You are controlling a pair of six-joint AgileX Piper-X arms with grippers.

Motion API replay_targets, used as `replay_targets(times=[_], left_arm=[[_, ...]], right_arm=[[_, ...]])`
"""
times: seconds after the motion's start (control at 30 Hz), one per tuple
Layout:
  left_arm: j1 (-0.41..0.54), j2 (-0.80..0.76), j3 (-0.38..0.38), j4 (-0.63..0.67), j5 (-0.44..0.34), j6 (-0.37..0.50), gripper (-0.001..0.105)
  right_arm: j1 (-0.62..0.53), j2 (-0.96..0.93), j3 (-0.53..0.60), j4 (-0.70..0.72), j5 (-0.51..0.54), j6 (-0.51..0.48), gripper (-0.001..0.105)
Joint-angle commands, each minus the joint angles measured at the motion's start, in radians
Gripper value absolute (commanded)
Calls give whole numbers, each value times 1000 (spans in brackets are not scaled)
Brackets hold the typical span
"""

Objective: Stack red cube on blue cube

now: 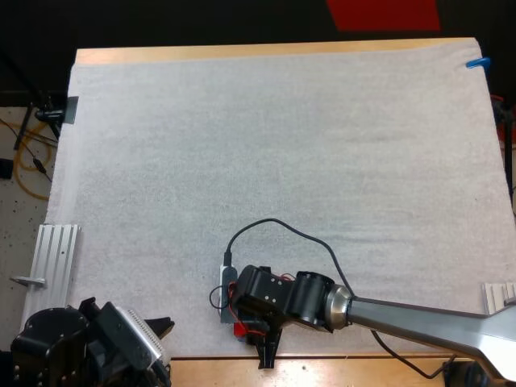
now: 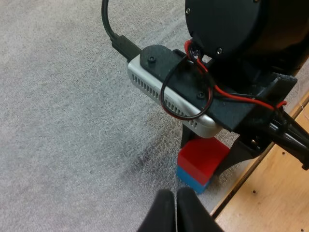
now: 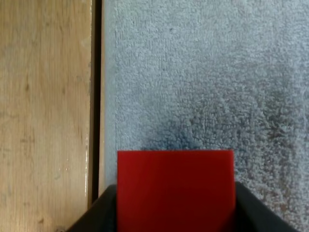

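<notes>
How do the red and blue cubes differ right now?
The red cube sits on top; the blue cube lies beneath it, on the mat. The right gripper presses the red cube from both sides; nothing grips the blue cube. The red cube shows its top and sides; the blue cube shows only a low band under it. Both look equal in width, with their edges aligned, close to the mat's edge.

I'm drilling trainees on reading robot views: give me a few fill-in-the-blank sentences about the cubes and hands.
1. The red cube rests on ___ of the blue cube.
2. The right hand is shut on the ___ cube.
3. The left hand, fingers touching, holds ___.
Missing words: top; red; nothing.
</notes>
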Motion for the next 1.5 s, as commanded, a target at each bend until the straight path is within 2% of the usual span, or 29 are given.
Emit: replay_targets(times=[0.0,0.27,0.33,0.43,0.5,0.77,1.07,1.2,1.33,1.47], left_arm=[[-2,-2,-7,4,9,3,0],[-2,-2,-7,4,9,3,0],[-2,-2,-7,4,9,3,0],[-2,-2,-7,4,9,3,0],[-2,-2,-7,4,9,3,0],[-2,-2,-7,4,9,3,0],[-2,0,-7,-73,-5,-21,0],[-2,26,-7,-174,-139,-86,0],[-2,95,-7,-298,-282,-129,0],[-2,180,-7,-429,-294,-129,0]], right_arm=[[-3,-4,0,-9,-5,5,29],[-3,-4,0,11,3,5,31],[-3,-4,0,12,3,5,37],[-3,-4,0,9,3,5,59],[-3,-4,0,9,8,5,64],[-3,-30,-23,20,10,7,65],[-21,-218,-76,-12,11,130,65],[-105,-274,-76,-14,11,199,65],[-266,-282,-76,-31,11,260,65],[-404,-282,-76,-55,11,281,65]])
